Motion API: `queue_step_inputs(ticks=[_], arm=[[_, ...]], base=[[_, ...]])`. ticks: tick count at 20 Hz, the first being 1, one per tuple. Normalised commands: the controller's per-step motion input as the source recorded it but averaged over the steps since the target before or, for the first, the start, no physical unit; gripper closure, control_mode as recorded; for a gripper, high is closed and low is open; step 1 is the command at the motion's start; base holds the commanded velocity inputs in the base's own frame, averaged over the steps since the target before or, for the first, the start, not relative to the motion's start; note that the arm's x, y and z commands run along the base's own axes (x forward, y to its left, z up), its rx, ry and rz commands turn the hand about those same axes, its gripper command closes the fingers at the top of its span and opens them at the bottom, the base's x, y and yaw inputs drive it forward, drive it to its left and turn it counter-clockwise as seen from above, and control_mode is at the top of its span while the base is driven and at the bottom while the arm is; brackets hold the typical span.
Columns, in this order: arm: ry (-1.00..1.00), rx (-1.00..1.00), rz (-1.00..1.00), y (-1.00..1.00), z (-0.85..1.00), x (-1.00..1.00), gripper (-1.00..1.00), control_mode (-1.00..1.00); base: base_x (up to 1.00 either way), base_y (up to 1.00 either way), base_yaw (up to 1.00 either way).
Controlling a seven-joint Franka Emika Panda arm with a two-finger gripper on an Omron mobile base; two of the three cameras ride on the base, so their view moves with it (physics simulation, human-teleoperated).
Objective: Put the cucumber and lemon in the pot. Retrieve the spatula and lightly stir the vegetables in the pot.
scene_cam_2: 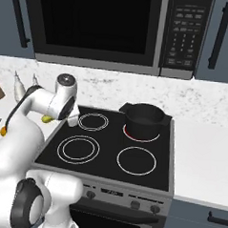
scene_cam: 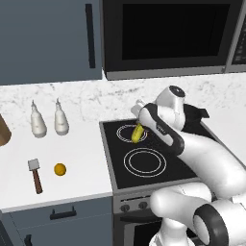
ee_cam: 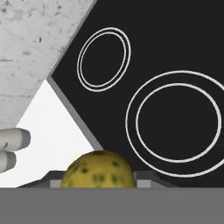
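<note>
Evenly and softly lit throughout, with no single light source to pick out. Flat rendered shading, no hard shadows on the white counter (scene_cam: 81, 158) beside the stove top (scene_cam_2: 109, 144). No glare on that black glass, only crisp white burner rings. Dark, unlit microwave (scene_cam_2: 92, 26) window above the stove top. Sharp overall, slightly coarse and pixelated at edges; no lens bending at the borders.

Glossy white rounded arm (scene_cam: 211, 158), dark joint bands
</note>
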Motion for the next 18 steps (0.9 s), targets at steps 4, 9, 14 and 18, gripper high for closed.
queue_step_inputs(ticks=[4,9,14,18], arm=[[-0.11,0.09,-0.06,-1.00,0.00,-0.03,1.00,-1.00],[-0.11,0.05,-0.08,-1.00,0.00,0.00,1.00,-1.00],[-0.02,0.11,-0.15,-1.00,0.04,0.12,1.00,-1.00],[0.00,0.16,-0.16,-0.96,0.14,0.53,1.00,-1.00]], base=[[0.00,0.00,0.00],[0.00,0.00,0.00],[0.00,0.00,0.00],[0.00,0.00,0.00]])
